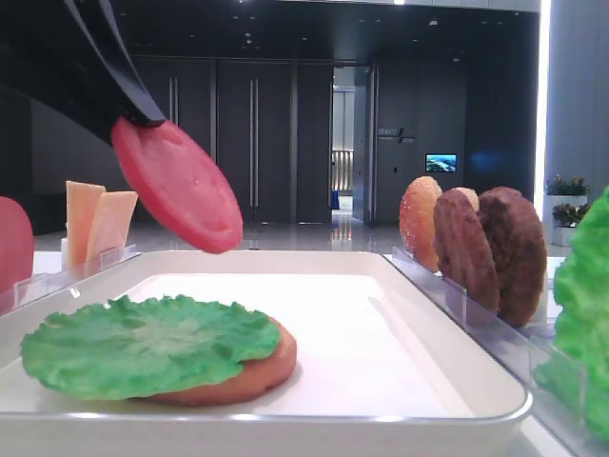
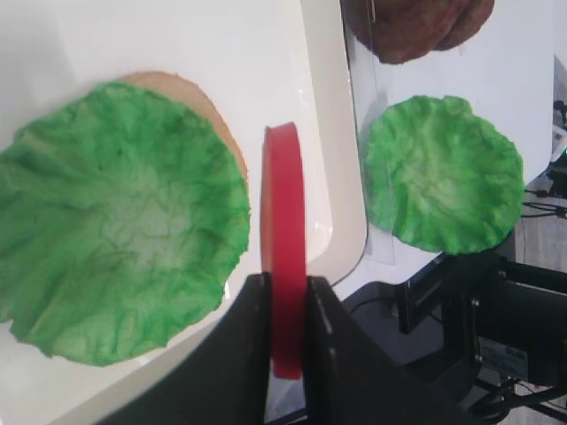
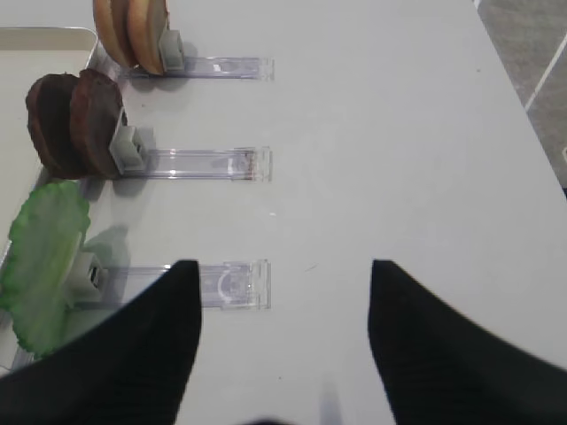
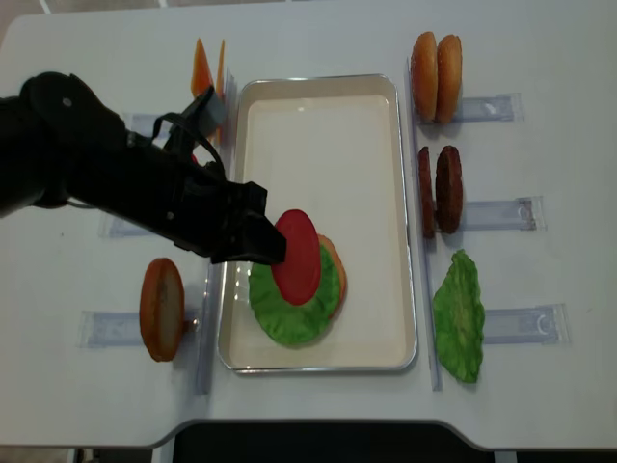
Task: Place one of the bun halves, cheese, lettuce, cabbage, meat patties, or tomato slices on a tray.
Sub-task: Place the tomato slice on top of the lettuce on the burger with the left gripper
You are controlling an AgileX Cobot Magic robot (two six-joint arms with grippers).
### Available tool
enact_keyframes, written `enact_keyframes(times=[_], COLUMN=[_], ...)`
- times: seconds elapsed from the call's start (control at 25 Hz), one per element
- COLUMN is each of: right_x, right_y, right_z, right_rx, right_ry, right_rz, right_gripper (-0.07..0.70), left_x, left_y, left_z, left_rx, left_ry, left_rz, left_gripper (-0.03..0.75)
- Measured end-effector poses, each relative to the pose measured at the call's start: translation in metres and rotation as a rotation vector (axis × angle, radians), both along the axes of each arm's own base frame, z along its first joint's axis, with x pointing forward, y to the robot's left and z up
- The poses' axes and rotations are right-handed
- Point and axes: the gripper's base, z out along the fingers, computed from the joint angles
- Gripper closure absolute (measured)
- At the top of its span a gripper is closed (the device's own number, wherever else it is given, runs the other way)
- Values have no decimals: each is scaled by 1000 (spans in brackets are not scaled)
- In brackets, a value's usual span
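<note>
The left gripper was pinching a tomato slice by its edge, its jaws pressed against both flat faces, the disc held tilted in the air above the tray. On the tray lay a bun half with a green lettuce leaf spread over it; from overhead the slice hung over the leaf's 12 o'clock part, not touching it in the low side view. At 3 o'clock of the tray, clear racks held two more bun halves, two meat patties and another lettuce leaf. At 10 o'clock stood cheese slices, and at 8 o'clock a further bun half. The right gripper hung over the bare table with its jaws part open, holding nothing.
</note>
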Motion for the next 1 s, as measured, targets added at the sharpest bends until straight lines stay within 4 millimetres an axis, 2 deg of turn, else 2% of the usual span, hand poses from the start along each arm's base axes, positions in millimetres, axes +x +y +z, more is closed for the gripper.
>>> enact_keyframes(times=[0.52, 1.0], right_x=[0, 0], right_y=[0, 0], right_z=[0, 0], right_rx=[0, 0], right_ry=[0, 0], right_rz=[0, 0], right_gripper=[231, 231], left_x=[13, 16], left_y=[-7, -9], left_z=[-19, -33], left_rx=[-45, -36], left_ry=[19, 54], left_rz=[32, 17], left_gripper=[648, 649])
